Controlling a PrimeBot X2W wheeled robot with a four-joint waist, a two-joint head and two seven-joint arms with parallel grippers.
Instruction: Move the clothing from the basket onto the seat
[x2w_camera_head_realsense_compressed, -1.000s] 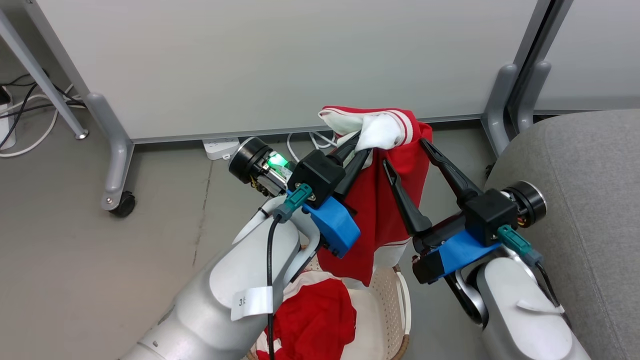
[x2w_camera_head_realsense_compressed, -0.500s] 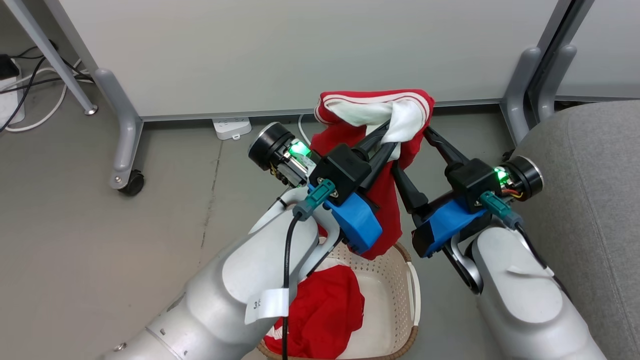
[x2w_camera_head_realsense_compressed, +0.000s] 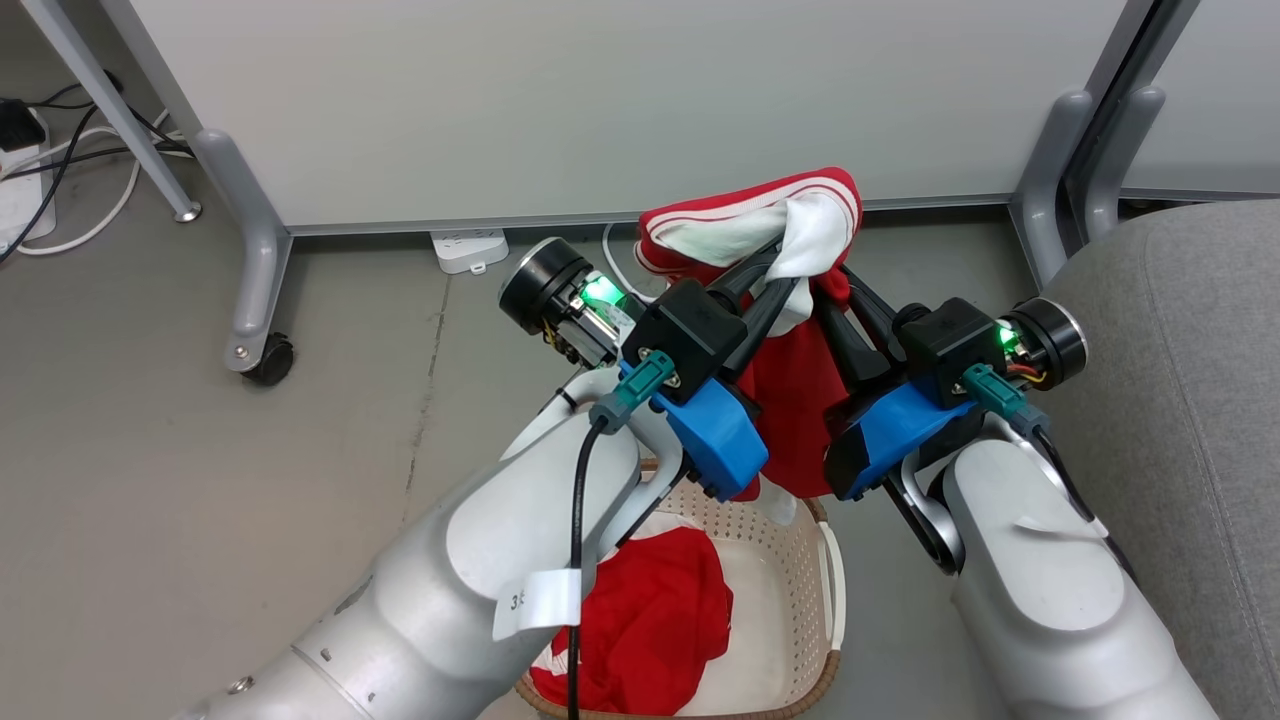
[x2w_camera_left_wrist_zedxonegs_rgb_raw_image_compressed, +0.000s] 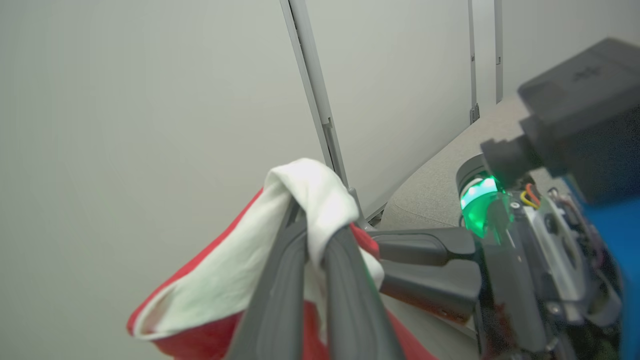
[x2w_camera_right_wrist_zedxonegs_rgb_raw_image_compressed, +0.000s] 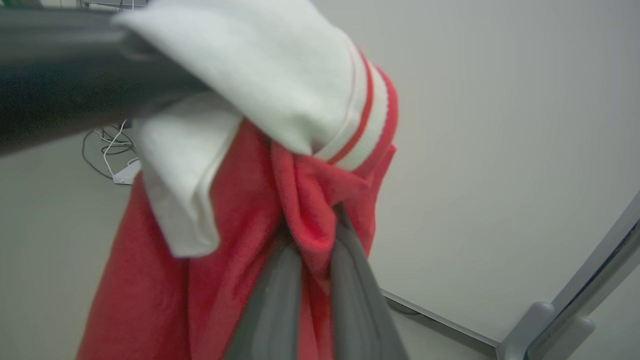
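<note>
With my left claw (x2w_camera_head_realsense_compressed: 778, 275) and right claw (x2w_camera_head_realsense_compressed: 848, 298) both clamped shut on the red garment (x2w_camera_head_realsense_compressed: 790, 400), its hanging tail risked snagging the basket (x2w_camera_head_realsense_compressed: 832, 570) rim.

Ahead stands the white panel (x2w_camera_head_realsense_compressed: 600, 100); rightward the seat (x2w_camera_head_realsense_compressed: 1180, 400) lies open.
</note>
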